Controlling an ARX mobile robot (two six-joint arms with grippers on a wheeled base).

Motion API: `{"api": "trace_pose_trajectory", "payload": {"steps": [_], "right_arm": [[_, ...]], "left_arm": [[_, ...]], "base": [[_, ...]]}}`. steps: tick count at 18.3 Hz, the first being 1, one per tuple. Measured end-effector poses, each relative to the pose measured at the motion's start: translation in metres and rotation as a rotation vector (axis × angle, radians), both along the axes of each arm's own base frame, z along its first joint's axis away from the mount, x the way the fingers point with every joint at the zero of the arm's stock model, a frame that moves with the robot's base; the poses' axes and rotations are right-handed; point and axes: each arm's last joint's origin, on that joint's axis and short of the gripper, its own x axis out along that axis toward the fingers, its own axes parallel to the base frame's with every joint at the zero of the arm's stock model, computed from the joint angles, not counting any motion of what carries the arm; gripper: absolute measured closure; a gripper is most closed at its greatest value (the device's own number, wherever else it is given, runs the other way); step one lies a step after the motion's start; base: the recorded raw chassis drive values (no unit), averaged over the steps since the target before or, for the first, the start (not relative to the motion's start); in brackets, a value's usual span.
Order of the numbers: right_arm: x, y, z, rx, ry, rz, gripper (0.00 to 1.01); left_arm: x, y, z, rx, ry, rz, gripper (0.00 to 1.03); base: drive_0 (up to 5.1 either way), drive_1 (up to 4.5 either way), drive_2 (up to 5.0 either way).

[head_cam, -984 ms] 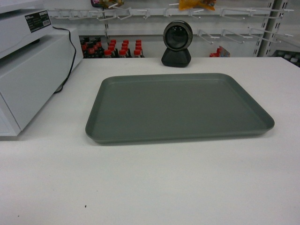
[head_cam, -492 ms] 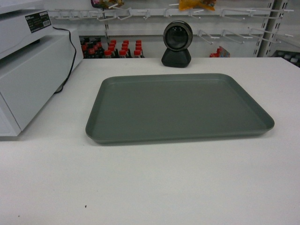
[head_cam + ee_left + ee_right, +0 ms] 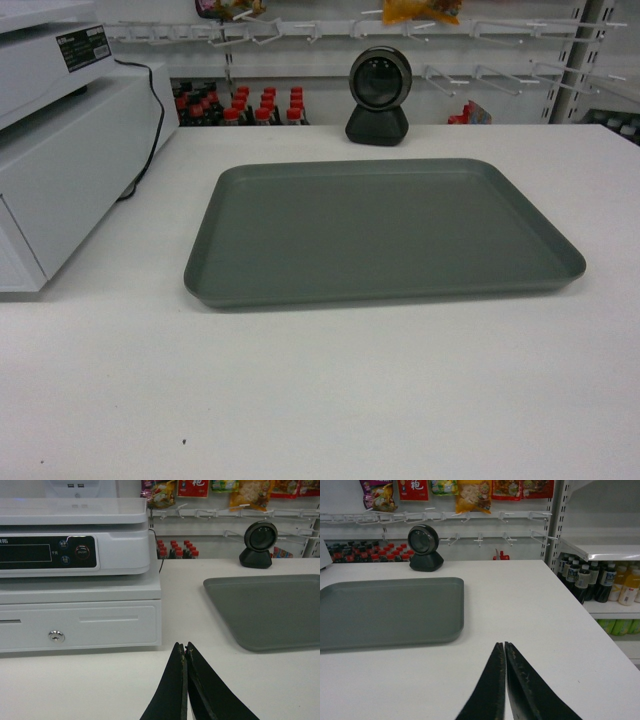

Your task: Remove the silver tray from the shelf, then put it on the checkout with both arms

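Note:
The silver tray (image 3: 385, 232) lies flat on the white checkout (image 3: 330, 390), in front of the black round-lens camera (image 3: 378, 95). Neither arm shows in the head view. My left gripper (image 3: 184, 647) is shut and empty, low over the counter to the left of the silver tray (image 3: 270, 610), well apart from it. On the other side, my right gripper (image 3: 504, 645) is also shut with nothing in it, to the right of the silver tray (image 3: 387, 610) and clear of its rim. A white shelf (image 3: 600, 552) holding bottles stands off the counter's right end.
A white cash register with drawer (image 3: 80, 580) sits on the left of the counter, its black cable (image 3: 150, 130) trailing behind. Behind are rows of red-capped bottles (image 3: 240, 105), hook racks with snack packets (image 3: 475, 492), and drink bottles (image 3: 600, 580) at right.
The head view has shifted very slightly; the tray stays where it lay on the counter.

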Motion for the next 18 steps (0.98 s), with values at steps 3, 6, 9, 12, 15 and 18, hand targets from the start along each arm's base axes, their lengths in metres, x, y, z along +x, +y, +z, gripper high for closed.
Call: {"api": "trace_pose_trajectory", "payload": {"steps": [3,6,9,12,15,18], "right_arm": [[0.0000,0.0000,0.0000,0.000,0.000,0.000,0.69],[0.0000,0.0000,0.0000,0.000,0.000,0.000,0.36],[0.0000,0.0000,0.0000,0.001,0.000,0.000,0.01],[0.0000,0.0000,0.0000,0.000,0.000,0.000,0.03],[0.0000,0.0000,0.0000,0.000,0.000,0.000,0.03],[0.0000,0.0000,0.0000,0.001,0.000,0.000,0.03]], "left_arm": [[0.0000,0.0000,0.0000,0.000,0.000,0.000,0.78],[0.0000,0.0000,0.0000,0.000,0.000,0.000,0.43],[0.0000,0.0000,0.0000,0.000,0.000,0.000,0.09],[0.0000,0.0000,0.0000,0.000,0.000,0.000,0.05],[0.0000,0.0000,0.0000,0.000,0.000,0.000,0.05],[0.0000,0.0000,0.0000,0.000,0.000,0.000,0.05]], "base": [[0.0,0.00,0.0],[0.0,0.00,0.0],[0.0,0.00,0.0],[0.0,0.00,0.0],[0.0,0.00,0.0],[0.0,0.00,0.0]]}}
